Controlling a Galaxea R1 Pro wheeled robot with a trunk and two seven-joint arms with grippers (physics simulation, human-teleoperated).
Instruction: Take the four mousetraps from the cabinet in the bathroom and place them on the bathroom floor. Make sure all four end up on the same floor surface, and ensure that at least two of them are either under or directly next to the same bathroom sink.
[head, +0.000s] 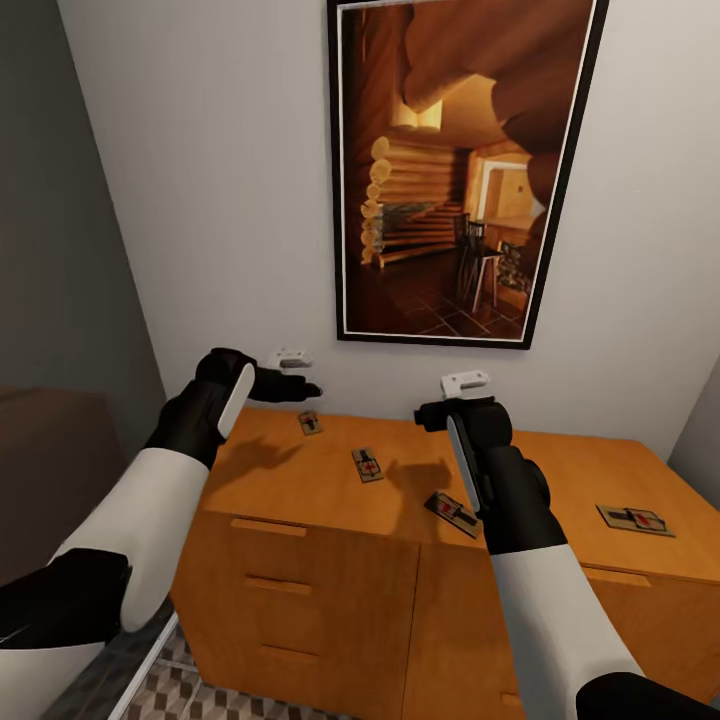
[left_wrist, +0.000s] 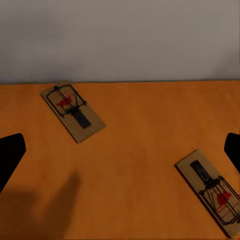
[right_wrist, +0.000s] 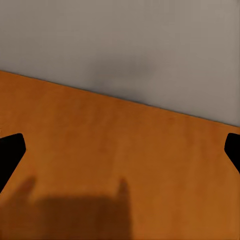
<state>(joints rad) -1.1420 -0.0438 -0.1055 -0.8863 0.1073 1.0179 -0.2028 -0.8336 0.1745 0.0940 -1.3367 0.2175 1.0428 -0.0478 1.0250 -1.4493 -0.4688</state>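
Observation:
Four mousetraps lie flat on top of the orange-brown cabinet (head: 300, 560): one near the back (head: 310, 422), one a little forward (head: 367, 465), one by the front edge (head: 453, 513), partly behind my right forearm, and one far right (head: 635, 519). My left gripper (head: 305, 388) hovers open above the back left of the top. In the left wrist view its fingers (left_wrist: 10, 155) stand wide apart, with two mousetraps (left_wrist: 72, 111) (left_wrist: 212, 190) on the wood beyond them. My right gripper (head: 425, 415) hangs open over the middle of the top; its fingertips (right_wrist: 10, 155) frame bare wood.
A large framed picture (head: 455, 170) hangs on the white wall right behind the cabinet. A grey wall and a dark brown surface (head: 50, 450) close off the left side. A strip of cube-patterned floor tiles (head: 190, 695) shows below the cabinet's drawer fronts.

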